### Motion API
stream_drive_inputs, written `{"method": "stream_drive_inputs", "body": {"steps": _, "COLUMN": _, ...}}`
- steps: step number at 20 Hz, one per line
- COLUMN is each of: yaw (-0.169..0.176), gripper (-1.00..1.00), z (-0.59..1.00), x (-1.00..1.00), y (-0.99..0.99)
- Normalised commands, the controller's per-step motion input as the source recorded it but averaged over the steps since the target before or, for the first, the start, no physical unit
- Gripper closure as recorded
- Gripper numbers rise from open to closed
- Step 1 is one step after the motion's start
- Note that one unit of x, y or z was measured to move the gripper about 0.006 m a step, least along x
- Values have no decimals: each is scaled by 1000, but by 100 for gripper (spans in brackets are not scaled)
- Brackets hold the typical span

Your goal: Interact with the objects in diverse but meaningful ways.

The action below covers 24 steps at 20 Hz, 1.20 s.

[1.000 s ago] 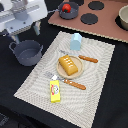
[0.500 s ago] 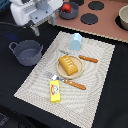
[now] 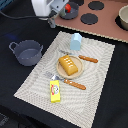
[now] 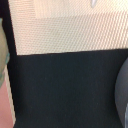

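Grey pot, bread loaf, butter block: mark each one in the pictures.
grey pot [image 3: 27, 52], exterior view, on its inner floor.
bread loaf [image 3: 70, 65], exterior view, on its top crust.
butter block [image 3: 55, 90], exterior view, on its top face.

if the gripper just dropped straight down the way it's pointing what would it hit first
Probably bare dark tabletop: the wrist view shows only that below, with the placemat edge and grey pot off to the sides. The gripper fingers are blurred, so depth is uncertain.

An orange-yellow bread loaf [image 3: 70, 65] lies on a round tan plate [image 3: 61, 71], a grey two-handled pot [image 3: 27, 52] well apart.
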Motion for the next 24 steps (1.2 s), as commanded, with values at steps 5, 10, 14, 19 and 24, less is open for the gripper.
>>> {"method": "stream_drive_inputs", "body": {"steps": 5, "yaw": 16, "gripper": -100, "z": 354, "x": 992, "y": 165}}
{"method": "stream_drive_inputs", "body": {"steps": 10, "yaw": 0, "gripper": -100, "z": 255, "x": 1000, "y": 147}}
{"method": "stream_drive_inputs", "body": {"steps": 14, "yaw": 0, "gripper": -100, "z": 231, "x": 999, "y": 102}}
{"method": "stream_drive_inputs", "body": {"steps": 19, "yaw": 4, "gripper": -100, "z": 203, "x": 933, "y": 64}}
{"method": "stream_drive_inputs", "body": {"steps": 24, "yaw": 0, "gripper": -100, "z": 41, "x": 909, "y": 46}}
